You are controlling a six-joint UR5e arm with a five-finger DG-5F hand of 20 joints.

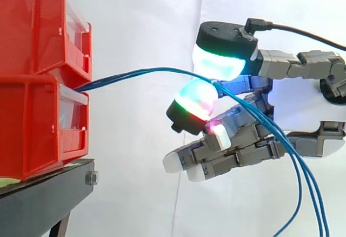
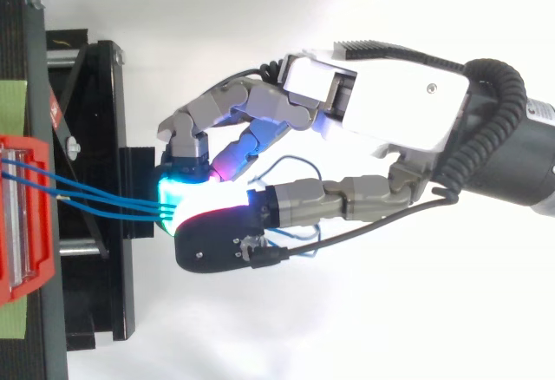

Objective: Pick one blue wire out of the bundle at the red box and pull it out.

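– Grip first: what has the robot hand (image 2: 390,94) got?
– It is pinched shut on the wires (image 1: 140,73). Two glowing pads (image 1: 221,64) meet on them, one above and one below, with the other fingers curled underneath at 6 o'clock.
– One wire, or more?
– More, I judge. From above, three blue strands run side by side into the pinch.
– And outward from there?
– Toward 9 o'clock they run in a shallow arc to the box (image 1: 32,129), going in at the seam between its upper and lower bins. On the other side of the pinch the slack drops toward 5 o'clock, past the palm.
– So what could go wrong?
– A pull toward 3 o'clock would likely drag the whole bundle, since the pads clamp all the strands and not one. The strands look thin and slick, so they might slide through the pads if the box end resists. A hard tug could also shift the box, which sits at the edge of its stand (image 1: 48,193). And the hanging slack could snag on the curled fingers.
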